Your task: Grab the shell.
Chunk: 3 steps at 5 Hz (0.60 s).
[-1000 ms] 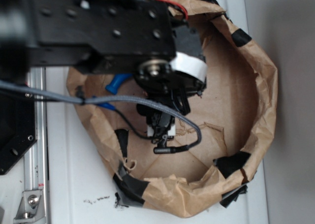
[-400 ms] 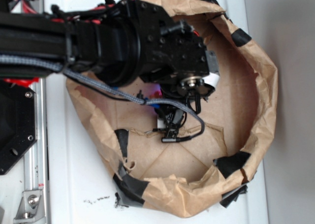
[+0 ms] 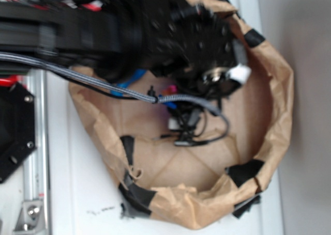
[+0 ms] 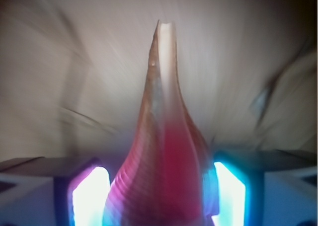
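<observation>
In the wrist view the shell (image 4: 164, 151) sits between my gripper's two glowing fingers (image 4: 89, 196). Its ribbed orange-brown body fills the gap and its long thin tail points away from me, up the frame. My gripper (image 4: 159, 193) is shut on the shell. The shell looks sharp while the paper behind it is blurred. In the exterior view my gripper (image 3: 182, 124) hangs over the middle of the brown paper bin (image 3: 279, 95), below the black arm. The arm and wrist hide the shell there.
A tool with blue handles lies at the bin's left, partly under the arm. The bin's crumpled paper wall, patched with black tape (image 3: 245, 172), rings the floor. A grey cable (image 3: 77, 75) runs from the arm to the wrist.
The arm has swung to the right and looms larger and more blurred in the exterior view. The gripper has shifted right and slightly up over the bin floor.
</observation>
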Motion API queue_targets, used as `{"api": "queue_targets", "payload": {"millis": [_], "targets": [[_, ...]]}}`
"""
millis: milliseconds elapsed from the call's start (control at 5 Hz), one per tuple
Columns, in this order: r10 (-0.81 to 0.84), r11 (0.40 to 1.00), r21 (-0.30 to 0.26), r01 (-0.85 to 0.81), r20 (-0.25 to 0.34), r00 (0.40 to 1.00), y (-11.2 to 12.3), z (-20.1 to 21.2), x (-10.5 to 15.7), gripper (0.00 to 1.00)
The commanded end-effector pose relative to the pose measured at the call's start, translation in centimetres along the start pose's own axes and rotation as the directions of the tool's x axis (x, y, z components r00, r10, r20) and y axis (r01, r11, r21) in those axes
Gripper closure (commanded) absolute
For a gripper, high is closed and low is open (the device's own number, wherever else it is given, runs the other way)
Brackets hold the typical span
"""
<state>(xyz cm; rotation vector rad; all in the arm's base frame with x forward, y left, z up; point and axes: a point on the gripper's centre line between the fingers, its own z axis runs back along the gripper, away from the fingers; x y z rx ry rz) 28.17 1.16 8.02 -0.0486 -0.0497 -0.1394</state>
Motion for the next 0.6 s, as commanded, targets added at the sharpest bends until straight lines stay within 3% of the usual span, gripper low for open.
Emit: {"api": "queue_targets", "payload": {"millis": [0,400], "targets": [[0.068,0.997,0.017,-0.069,0.074,0.995,-0.82,11.54,0.30,1.00],[0.103,0.994,0.023,-0.105,0.059,0.993,-1.47,11.19,0.00,1.00]]}}
